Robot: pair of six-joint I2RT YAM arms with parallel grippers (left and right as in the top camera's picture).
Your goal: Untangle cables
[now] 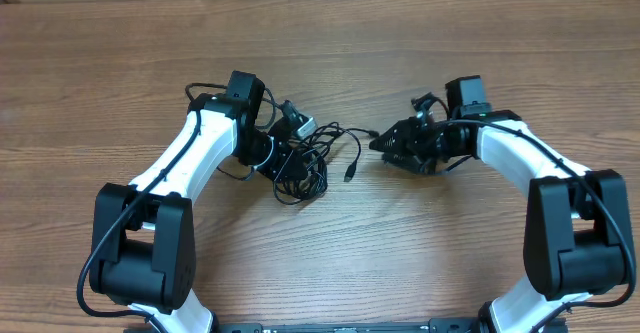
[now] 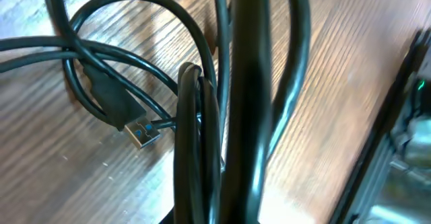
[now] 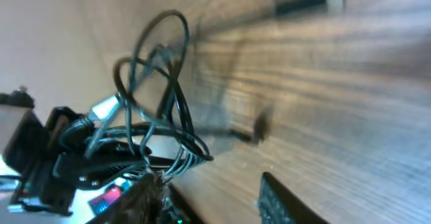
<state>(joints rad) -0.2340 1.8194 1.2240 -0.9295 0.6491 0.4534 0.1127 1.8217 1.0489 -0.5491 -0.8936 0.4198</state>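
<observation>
Starting at the left: the white-and-black left arm [image 1: 188,163] reaches in, and the left pincer [image 1: 284,125] is buried in the upper left edge of the tangle of thin black cables [image 1: 300,168]. That tangle hangs above the brown wood-grain tabletop [image 1: 100,63], midway between the two arms. The left pincer is together, and in the wrist view the strands rise in a tight bunch straight toward it, so I read it as clamped on a few of them. It looks like an anchor, pinning the knot so the other side has something to pull against. Just left of those strands, a black USB plug with a silver shell and blue tongue [image 2: 143,135] hangs above the wood, its cord looping back under the others.

Now the right side of the tangle: one thin cord with a small plug end [image 1: 368,133] trails out, and a second plug end [image 1: 350,171] hangs off toward the near side. The right pincer [image 1: 380,143] is just beside the trailing end, fingers apart, nothing between them. Its wrist view is blurred, but the gap shows. My guess is that it's lined up for that free end.

Room? Plenty. Bare wood opens to the right of the tangle and beyond it, so a strand could be drawn out that way. The near side is open too, between the left arm and the white-and-black right arm [image 1: 520,153].
</observation>
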